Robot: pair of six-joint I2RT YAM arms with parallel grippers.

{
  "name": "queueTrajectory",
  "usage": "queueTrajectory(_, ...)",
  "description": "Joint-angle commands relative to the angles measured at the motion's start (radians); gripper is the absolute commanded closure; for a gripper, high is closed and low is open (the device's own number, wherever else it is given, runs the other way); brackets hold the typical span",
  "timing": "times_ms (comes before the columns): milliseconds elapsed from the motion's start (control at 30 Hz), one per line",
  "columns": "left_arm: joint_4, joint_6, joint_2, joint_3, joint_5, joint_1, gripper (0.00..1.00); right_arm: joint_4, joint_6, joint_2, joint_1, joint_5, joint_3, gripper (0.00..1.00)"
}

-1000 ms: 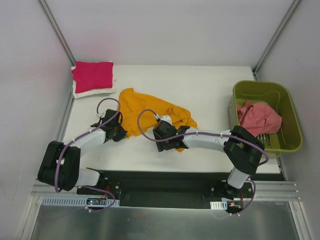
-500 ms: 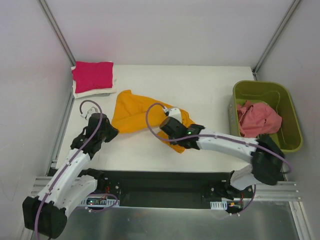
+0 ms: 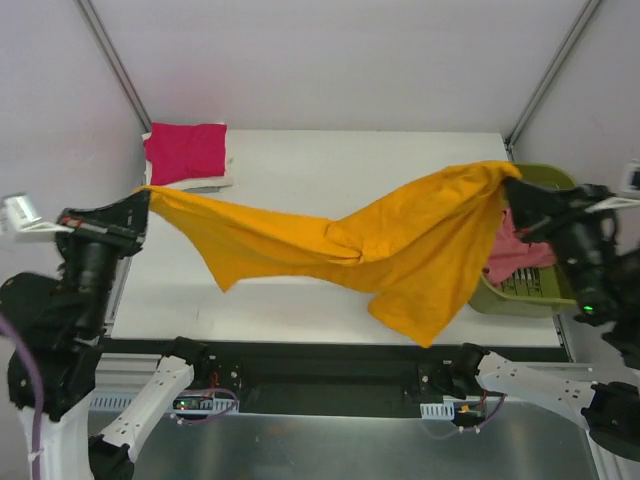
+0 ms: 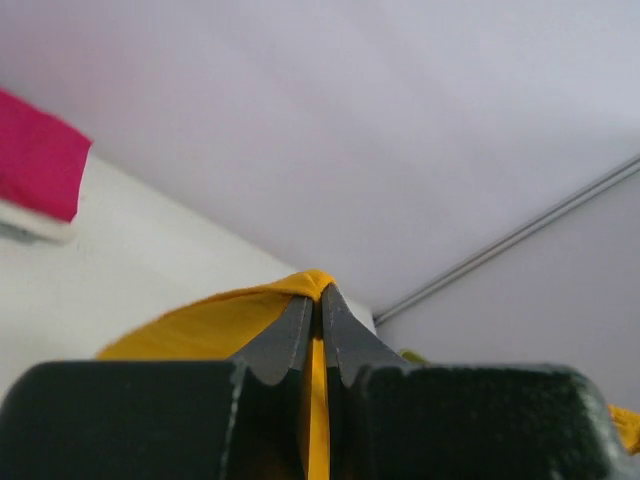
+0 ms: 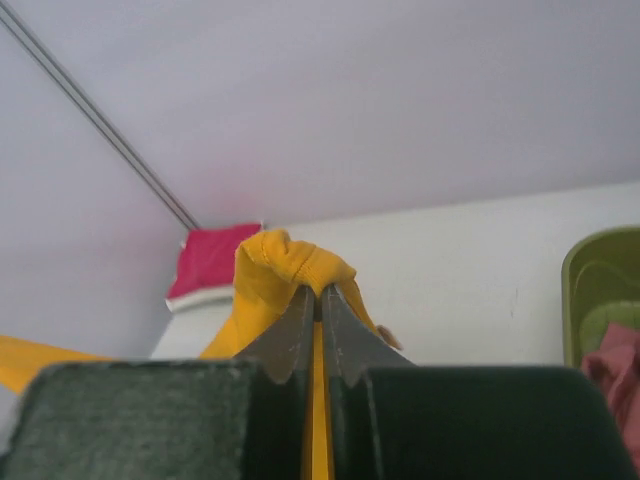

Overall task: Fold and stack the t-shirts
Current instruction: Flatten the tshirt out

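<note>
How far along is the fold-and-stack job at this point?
Done: a folded magenta shirt lies on a white one at back left. In hand: the orange shirt is stretched in the air between the left gripper and right gripper, both shut on it, and it is not yet folded. Left: folding and stacking it, then the pink shirt waiting in the green basket.

Bright, even, diffuse light fills all three views without glare; the orange cotton t-shirt [image 3: 410, 245] leaves only faint, soft shadow on the white tabletop [image 3: 330, 170]. The overhead view is sharp centrally, its side edges slightly blurred. In the wrist views, the black left gripper [image 4: 318, 300] and right gripper [image 5: 320, 295] look dark and soft-focused.
</note>
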Motion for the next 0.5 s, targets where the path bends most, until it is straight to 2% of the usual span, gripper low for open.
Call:
queueTrajectory(0, -0.02, 0.089, -0.041, 0.137, -0.101, 0.001, 1.0, -0.034, -0.168, -0.036, -0.001, 0.01, 0.139, 0.99)
queueTrajectory(100, -0.02, 0.105, -0.061, 0.155, -0.14, 0.001, 1.0, -0.066, -0.195, -0.04, 0.001, 0.08, 0.191, 0.99)
queueTrajectory(200, -0.027, 0.105, -0.05, 0.124, -0.186, 0.001, 1.0, -0.077, -0.212, -0.036, -0.001, 0.204, 0.156, 0.99)
queueTrajectory(400, -0.03, 0.1, 0.127, 0.072, -0.281, 0.001, 1.0, -0.002, -0.312, 0.1, -0.013, 0.521, 0.033, 0.99)
queueTrajectory(467, -0.032, 0.111, 0.242, 0.057, -0.321, 0.001, 1.0, 0.003, -0.277, 0.154, -0.071, 0.499, -0.001, 0.99)
